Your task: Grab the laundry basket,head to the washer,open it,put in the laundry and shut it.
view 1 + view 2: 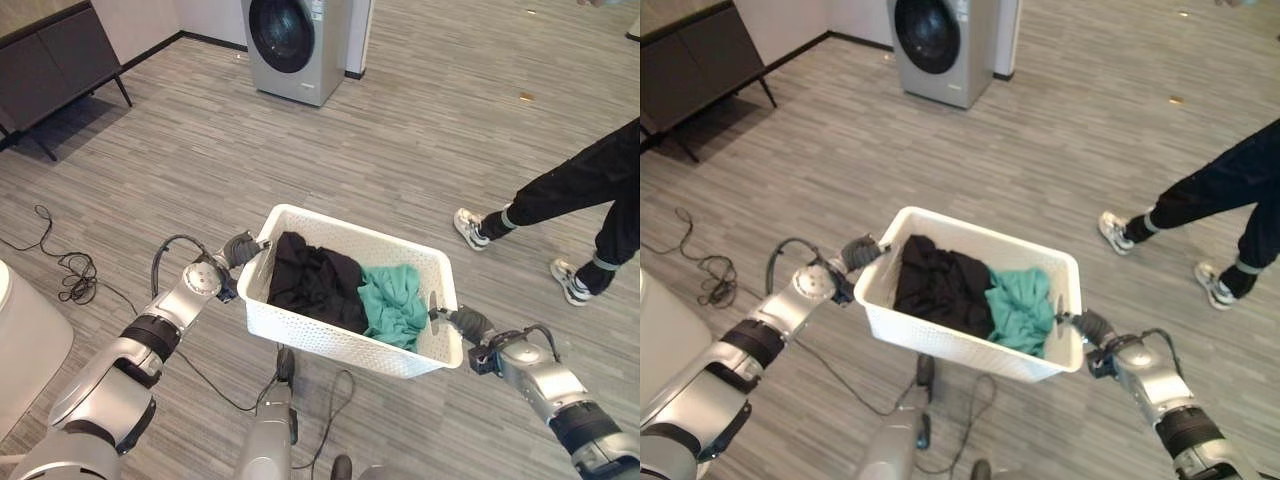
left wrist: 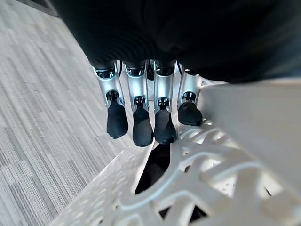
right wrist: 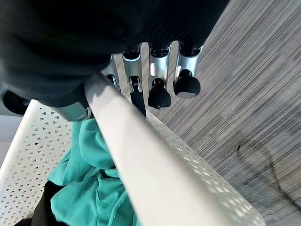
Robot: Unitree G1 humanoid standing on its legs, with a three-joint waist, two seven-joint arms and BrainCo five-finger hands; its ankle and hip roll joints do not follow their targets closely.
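Basket: white laundry basket (image 1: 345, 345) held over bare floor (image 1: 420, 140); black and teal laundry (image 1: 345, 290) inside
Hands: left hand (image 1: 243, 248) and right hand (image 1: 468, 322) curled round opposite rims
Washer: washer (image 1: 295, 45) at 12 o'clock, door closed
Person: legs (image 1: 570, 190) at 2 o'clock

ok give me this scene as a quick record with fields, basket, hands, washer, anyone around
basket: white laundry basket held off the floor between both arms
contents: black clothes beside a teal garment
left robot hand: fingers curled over one short-end rim
right robot hand: curled on the opposite rim
washer: ahead across the floor, door closed
person: legs at the robot's right
cabinet: dark cabinet at far left
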